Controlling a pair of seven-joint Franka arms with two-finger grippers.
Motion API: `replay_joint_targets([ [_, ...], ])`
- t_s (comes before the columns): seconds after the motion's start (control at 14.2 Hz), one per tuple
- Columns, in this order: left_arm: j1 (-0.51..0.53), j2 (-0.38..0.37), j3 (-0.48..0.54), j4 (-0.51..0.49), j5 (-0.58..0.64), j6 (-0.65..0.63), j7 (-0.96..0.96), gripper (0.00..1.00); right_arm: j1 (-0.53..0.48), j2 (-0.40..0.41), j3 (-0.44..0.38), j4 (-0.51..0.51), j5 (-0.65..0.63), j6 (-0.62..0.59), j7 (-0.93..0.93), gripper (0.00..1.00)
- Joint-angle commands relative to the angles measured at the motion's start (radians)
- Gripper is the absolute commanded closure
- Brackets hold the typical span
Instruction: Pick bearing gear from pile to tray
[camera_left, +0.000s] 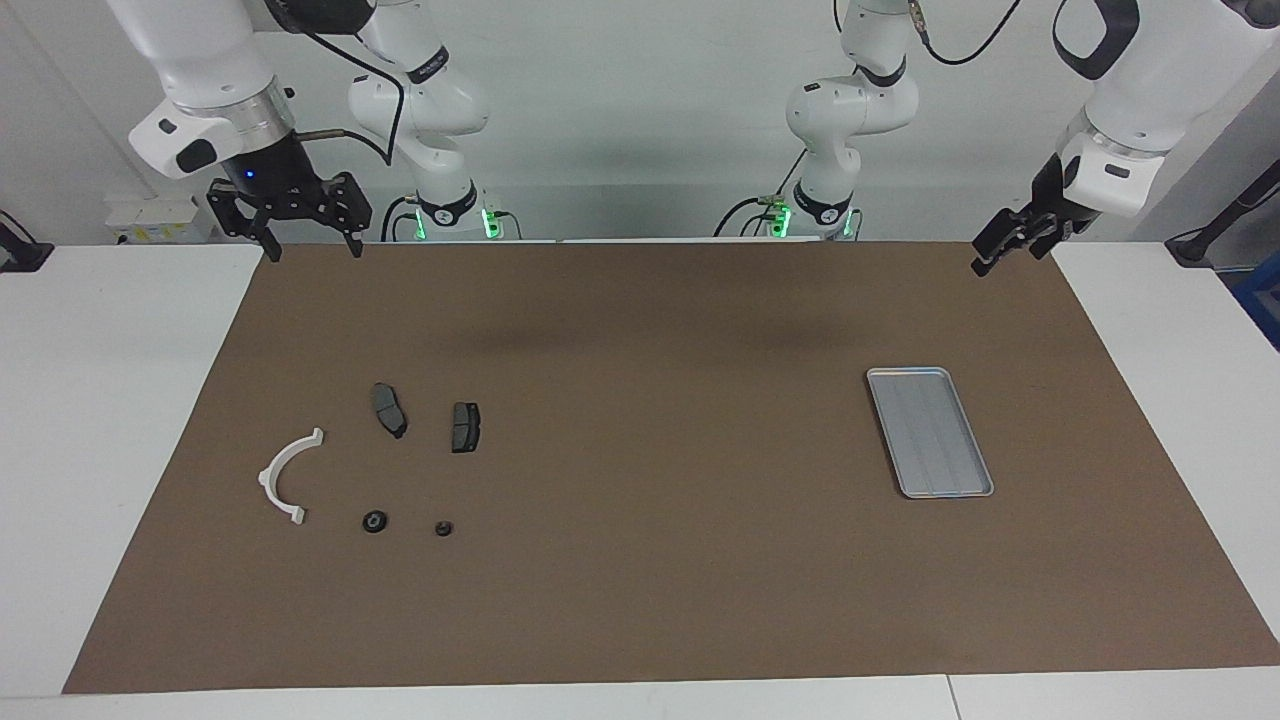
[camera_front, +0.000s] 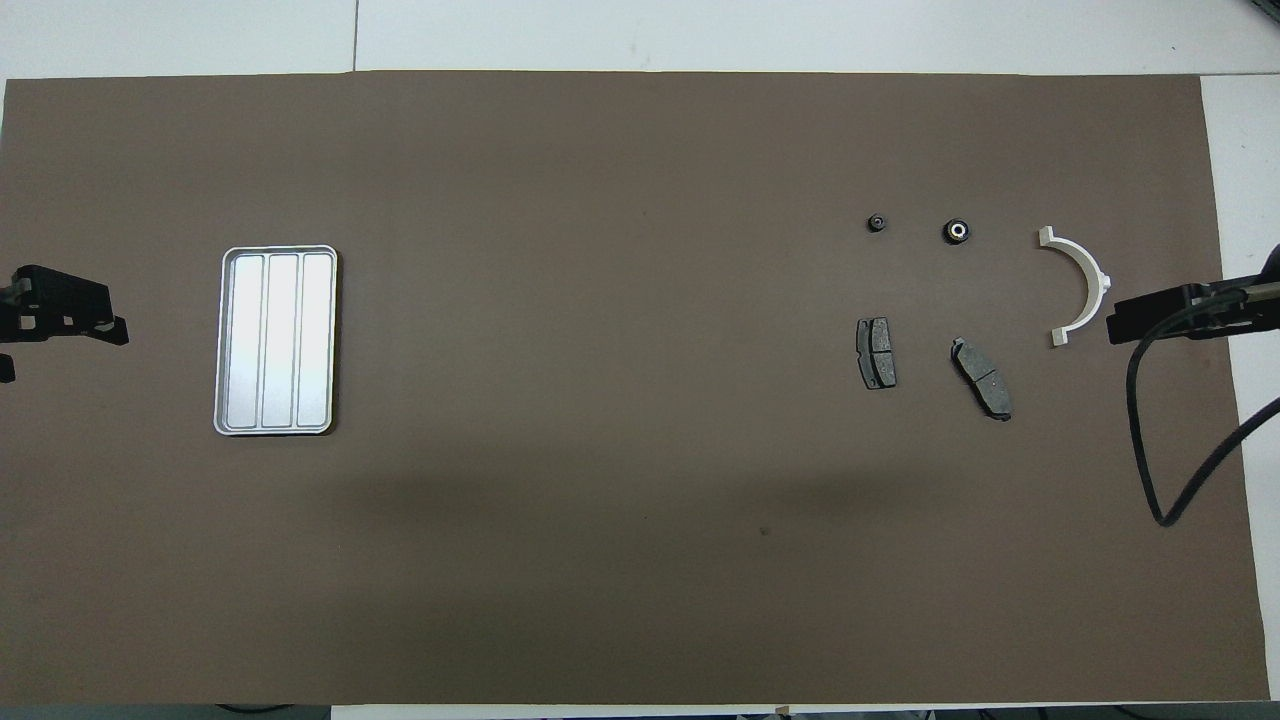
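The pile lies at the right arm's end of the brown mat: a white half-ring bracket (camera_left: 285, 478) (camera_front: 1080, 285), two dark grey brake pads (camera_left: 389, 409) (camera_left: 464, 426) nearer to the robots, and two small black round pieces (camera_left: 374, 521) (camera_left: 443, 527) farther from them. The larger round piece (camera_front: 957, 231) has a pale centre; the smaller (camera_front: 876, 223) lies beside it. The silver ribbed tray (camera_left: 930, 432) (camera_front: 278, 340) lies empty at the left arm's end. My right gripper (camera_left: 314, 253) (camera_front: 1120, 322) is open and empty, raised over the mat's end beside the white bracket. My left gripper (camera_left: 985, 262) (camera_front: 70, 315) hangs raised over the middle of the mat's end near the tray.
The brown mat (camera_left: 650, 560) covers most of the white table (camera_left: 110, 400). A black cable (camera_front: 1150, 450) hangs from the right arm over the mat's end. Both arm bases (camera_left: 450, 210) (camera_left: 820, 210) stand at the table's edge.
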Motion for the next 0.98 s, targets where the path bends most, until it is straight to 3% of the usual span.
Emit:
replay_joint_targets([
  [0.0,-0.012,-0.016,0.011,-0.011,0.003,-0.013,0.008,0.0,-0.012,-0.025,0.007,-0.014,0.025,0.004,0.001,0.0],
  [0.91,-0.012,-0.016,0.011,-0.011,0.005,-0.013,0.008,0.0,-0.002,-0.043,0.008,-0.026,0.016,0.005,0.001,0.0],
])
